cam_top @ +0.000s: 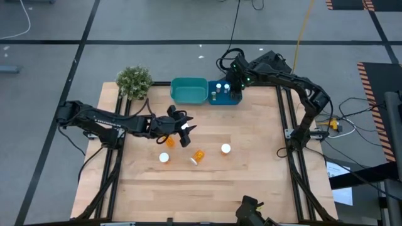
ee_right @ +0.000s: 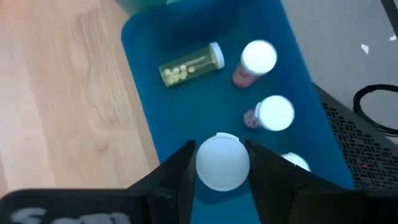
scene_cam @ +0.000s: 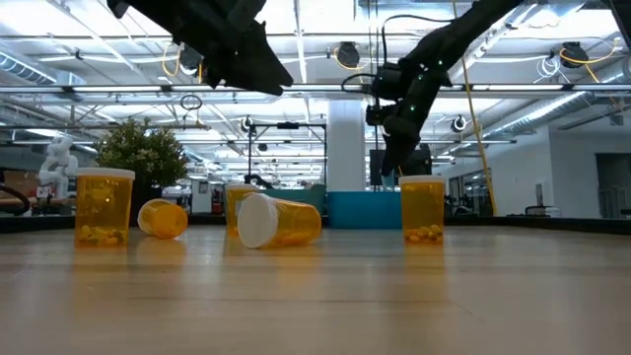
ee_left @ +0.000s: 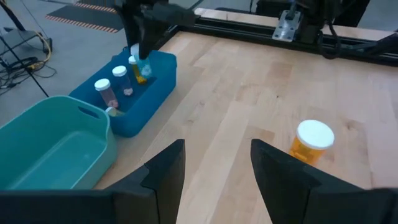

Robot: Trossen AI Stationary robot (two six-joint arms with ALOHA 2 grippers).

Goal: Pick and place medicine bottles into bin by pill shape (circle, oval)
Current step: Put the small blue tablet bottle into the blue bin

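My right gripper (cam_top: pixel 235 88) hangs over the blue bin (cam_top: pixel 224 97) at the table's far edge, shut on a white-capped clear medicine bottle (ee_right: pixel 222 163). The blue bin holds four more bottles: three upright (ee_right: pixel 258 59) (ee_right: pixel 274 114) and one lying on its side (ee_right: pixel 189 64). The teal bin (cam_top: pixel 188 90) stands to its left. My left gripper (cam_top: pixel 184 135) hovers open above mid-table. Loose bottles are on the wood: one upright (cam_top: pixel 225 149), one upright (cam_top: pixel 164 157), one on its side (cam_top: pixel 197 156), and another (cam_top: pixel 168 142) right beside the left gripper. My right gripper pinches the bottle's round white cap (ee_right: pixel 203 164) between its two fingers, one on each side of the rim. The fingers come from above, pointing down. The bottle's clear body (ee_left: pixel 142 70) hangs upright below them inside the blue bin; whether it touches the floor I cannot tell.
A small potted plant (cam_top: pixel 134 81) stands at the far left corner beside the teal bin. Bare wood lies on the table's right half and along its near edge. Dark frame rails (cam_top: pixel 286 125) run along the table's sides.
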